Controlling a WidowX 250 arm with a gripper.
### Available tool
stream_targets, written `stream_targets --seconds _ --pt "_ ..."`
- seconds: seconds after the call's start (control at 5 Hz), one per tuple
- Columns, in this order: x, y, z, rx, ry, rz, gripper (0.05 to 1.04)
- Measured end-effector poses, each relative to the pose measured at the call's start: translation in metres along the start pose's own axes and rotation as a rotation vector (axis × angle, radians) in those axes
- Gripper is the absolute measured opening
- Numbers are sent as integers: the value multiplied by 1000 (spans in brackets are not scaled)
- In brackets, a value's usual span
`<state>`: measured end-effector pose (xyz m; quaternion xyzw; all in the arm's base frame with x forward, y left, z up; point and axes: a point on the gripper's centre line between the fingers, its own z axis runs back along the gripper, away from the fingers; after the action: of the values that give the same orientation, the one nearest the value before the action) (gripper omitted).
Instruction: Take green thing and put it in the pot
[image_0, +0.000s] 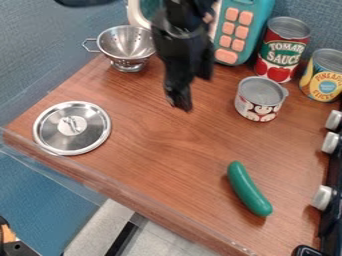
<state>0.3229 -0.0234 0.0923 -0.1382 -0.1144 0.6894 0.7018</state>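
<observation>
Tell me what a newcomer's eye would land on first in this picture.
Probably the bright green cucumber-like thing, lying on the brown wooden counter toward the lower right. Next might come the black tool, hanging over the counter's upper middle, dark against the wood. The shiny round lid at the left likely draws a glance too.

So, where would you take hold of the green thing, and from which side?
Probably at the middle of the green cucumber-shaped piece, coming from above and closing across its two long sides. It lies lengthwise on the wooden top, slim and slightly curved, with rounded ends that would likely slip more easily than the middle.
</observation>
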Motion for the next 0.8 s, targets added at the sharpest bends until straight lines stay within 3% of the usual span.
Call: stream_targets --seconds 0.2,0.4,0.8 --pt "-29 20 1 47 74 -149 1001" --pt "-49 38 2 76 116 -248 1001" --pt "-73 54 -3 87 128 -337 1001"
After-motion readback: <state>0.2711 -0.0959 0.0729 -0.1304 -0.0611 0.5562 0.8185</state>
